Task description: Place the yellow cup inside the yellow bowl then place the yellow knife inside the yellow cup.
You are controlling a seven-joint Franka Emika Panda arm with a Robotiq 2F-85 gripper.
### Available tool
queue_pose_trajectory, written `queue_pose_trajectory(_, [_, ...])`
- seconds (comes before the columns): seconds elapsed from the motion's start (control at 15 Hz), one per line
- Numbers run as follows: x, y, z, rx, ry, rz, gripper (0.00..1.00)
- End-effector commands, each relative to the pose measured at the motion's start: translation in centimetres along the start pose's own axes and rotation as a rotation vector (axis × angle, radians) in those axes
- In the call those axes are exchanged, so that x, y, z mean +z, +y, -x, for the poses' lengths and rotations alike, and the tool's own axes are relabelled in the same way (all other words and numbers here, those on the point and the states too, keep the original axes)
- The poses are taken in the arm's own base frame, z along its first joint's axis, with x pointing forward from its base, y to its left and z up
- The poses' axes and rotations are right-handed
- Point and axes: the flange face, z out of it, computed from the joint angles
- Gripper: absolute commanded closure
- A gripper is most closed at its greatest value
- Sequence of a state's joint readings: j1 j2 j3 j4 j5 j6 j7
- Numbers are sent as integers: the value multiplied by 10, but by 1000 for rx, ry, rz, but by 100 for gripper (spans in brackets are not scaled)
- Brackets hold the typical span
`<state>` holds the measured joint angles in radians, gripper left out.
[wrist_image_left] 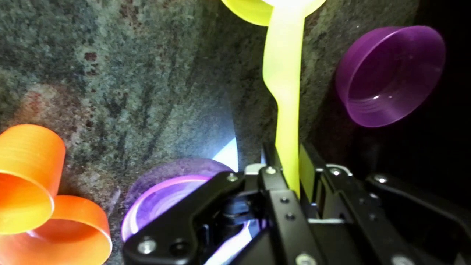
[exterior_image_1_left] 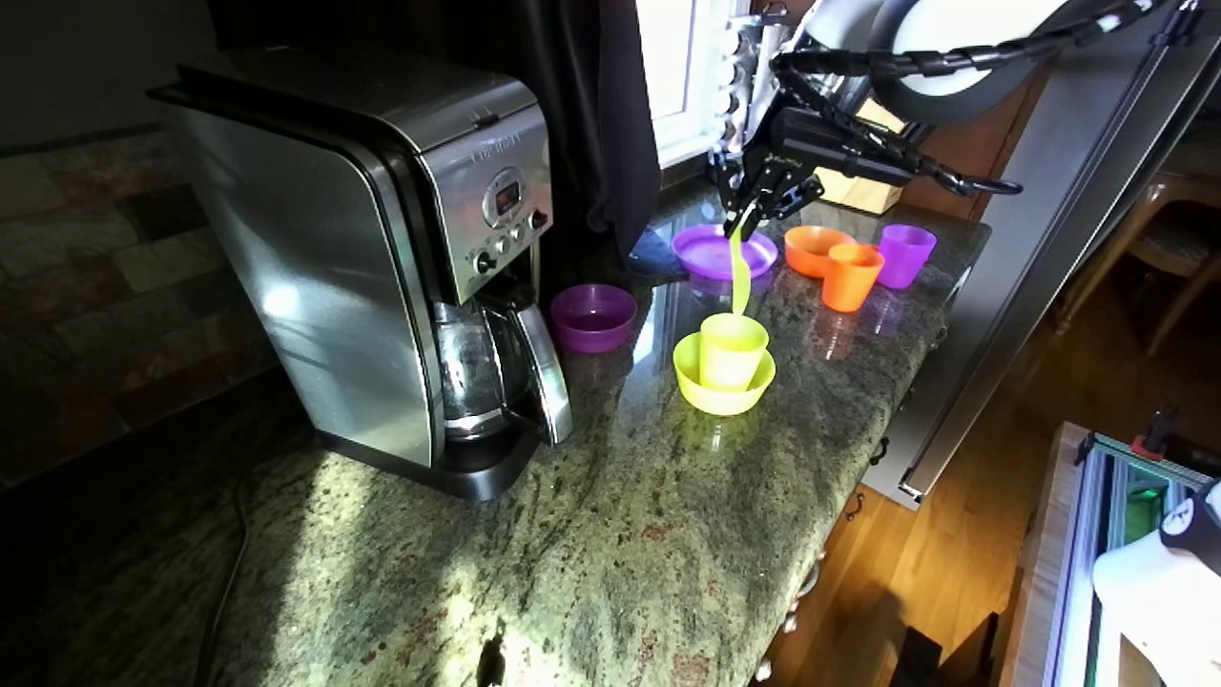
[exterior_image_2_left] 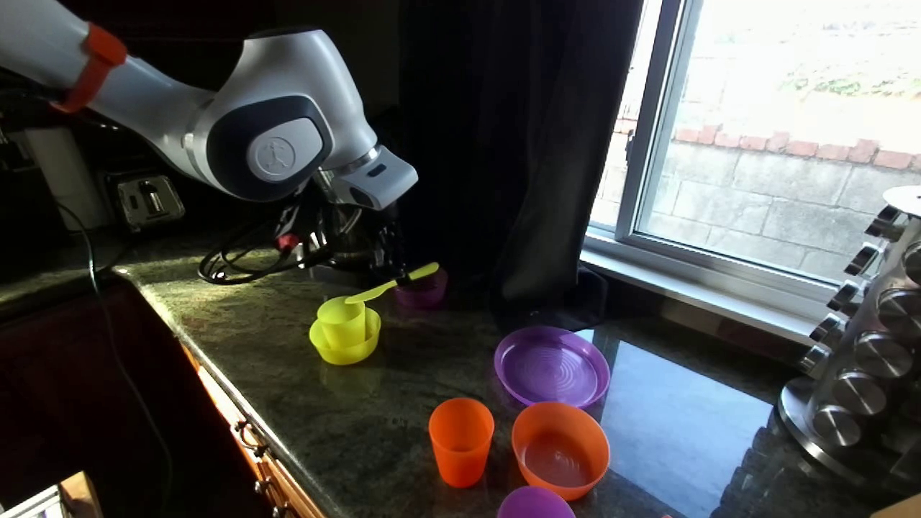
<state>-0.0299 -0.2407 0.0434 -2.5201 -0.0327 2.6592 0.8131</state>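
Currently, the yellow knife (wrist_image_left: pixel 284 73) is up off the mottled stone counter (exterior_image_1_left: pixel 610 544), its handle clamped between the two black fingers of your gripper (wrist_image_left: pixel 288 158). It slopes downward, and in an exterior view its blade tip overlaps the rim of the yellow cup (exterior_image_2_left: pixel 342 327); you cannot tell whether they touch. The cup stands upright inside the yellow bowl (exterior_image_1_left: pixel 717 401), which rests on the counter. Nearby, a purple bowl (exterior_image_1_left: pixel 593 336) sits close to your silver-and-black coffee maker (exterior_image_1_left: pixel 491 153). Well apart from the yellow cup, you have a flat purple dish (exterior_image_2_left: pixel 550 370), an orange cup (exterior_image_2_left: pixel 462 450) just beside an orange bowl (exterior_image_2_left: pixel 561 460), and a purple cup (exterior_image_1_left: pixel 904 260) near them. Behind, a dark curtain (exterior_image_2_left: pixel 504 144) hangs beside a bright window (exterior_image_2_left: pixel 777 180).
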Motion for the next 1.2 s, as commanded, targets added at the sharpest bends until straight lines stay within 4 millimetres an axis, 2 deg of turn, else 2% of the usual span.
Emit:
queue_pose_trajectory(0.0, [-4,3,30,-71,78,-49,95])
queue_pose_trajectory(0.4, [0,2,56,-204,174,-97,95])
queue_pose_trajectory(1.13, [5,9,89,-410,250,-102,95])
